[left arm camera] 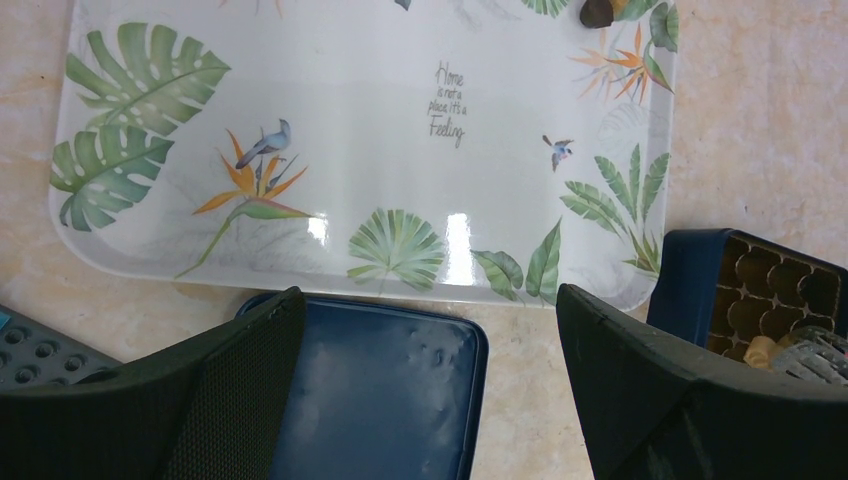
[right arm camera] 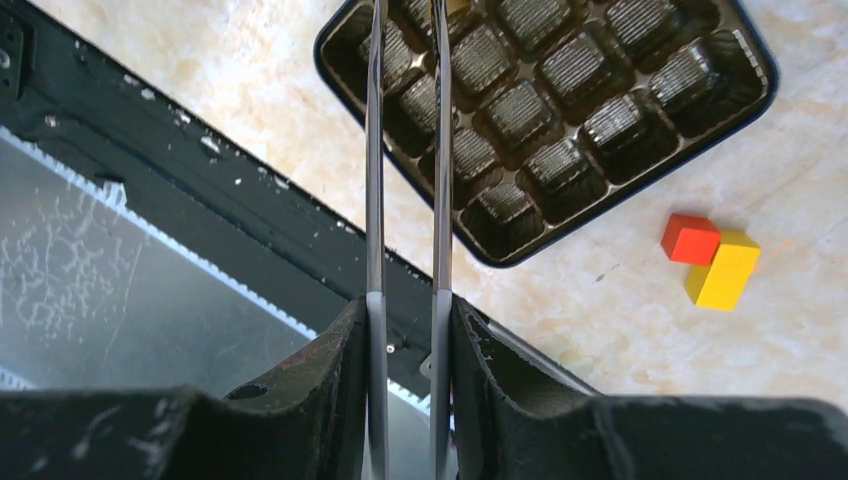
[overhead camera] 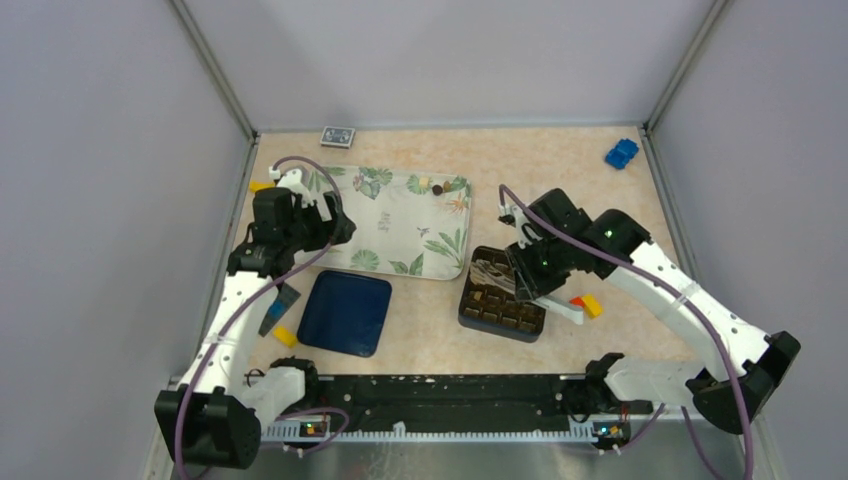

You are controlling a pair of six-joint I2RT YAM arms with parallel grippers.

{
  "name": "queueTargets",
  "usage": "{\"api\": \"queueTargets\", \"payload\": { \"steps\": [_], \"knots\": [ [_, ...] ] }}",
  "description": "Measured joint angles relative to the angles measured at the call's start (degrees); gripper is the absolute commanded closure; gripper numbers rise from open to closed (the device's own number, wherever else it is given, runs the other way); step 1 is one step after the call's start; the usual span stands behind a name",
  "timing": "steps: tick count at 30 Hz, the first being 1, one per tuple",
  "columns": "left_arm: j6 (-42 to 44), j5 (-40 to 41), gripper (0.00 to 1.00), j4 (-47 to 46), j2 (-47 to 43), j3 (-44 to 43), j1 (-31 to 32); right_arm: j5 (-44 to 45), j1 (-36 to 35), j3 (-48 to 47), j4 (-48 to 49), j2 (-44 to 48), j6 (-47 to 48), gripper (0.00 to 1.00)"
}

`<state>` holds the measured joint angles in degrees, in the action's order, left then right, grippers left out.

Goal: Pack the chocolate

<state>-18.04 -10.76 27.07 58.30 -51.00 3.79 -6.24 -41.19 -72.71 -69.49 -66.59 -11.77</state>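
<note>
Two chocolates [overhead camera: 437, 189] on tray [overhead camera: 400, 215], beyond gaping left gripper [left arm camera: 430, 300], right gripper [right arm camera: 405, 310] clamps tongs [right arm camera: 375, 150].

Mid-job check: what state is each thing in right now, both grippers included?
Left gripper: fingers wide open, empty.
Right gripper: shut on thin metal tongs reaching over the box.
Dark gridded plastic box: uncovered, most cells empty, a tan chocolate piece in one.
Dark blue square lid: off, flat on the table.
White leaf-print tray: nearly bare, a dark-brown chocolate piece and another tan piece at its far right corner.
</note>
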Motion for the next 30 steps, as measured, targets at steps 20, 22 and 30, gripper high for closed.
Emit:
{"api": "queueTargets", "payload": {
  "steps": [20,22,30],
  "knots": [
    [-0.02,-0.35,0.01,-0.09,0.24,-0.22,0.00,-2.93,-3.72,3.28,-2.78,-0.44,-0.46,0.80],
    [-0.02,-0.35,0.01,-0.09,0.24,-0.22,0.00,-2.95,-3.93,3.45,-2.82,-0.66,-0.46,0.76],
    [-0.02,-0.35,0.01,-0.09,0.26,-0.22,0.00,-2.78,-4.09,3.72,-2.54,-1.22,-0.48,0.70]
  ]
}}
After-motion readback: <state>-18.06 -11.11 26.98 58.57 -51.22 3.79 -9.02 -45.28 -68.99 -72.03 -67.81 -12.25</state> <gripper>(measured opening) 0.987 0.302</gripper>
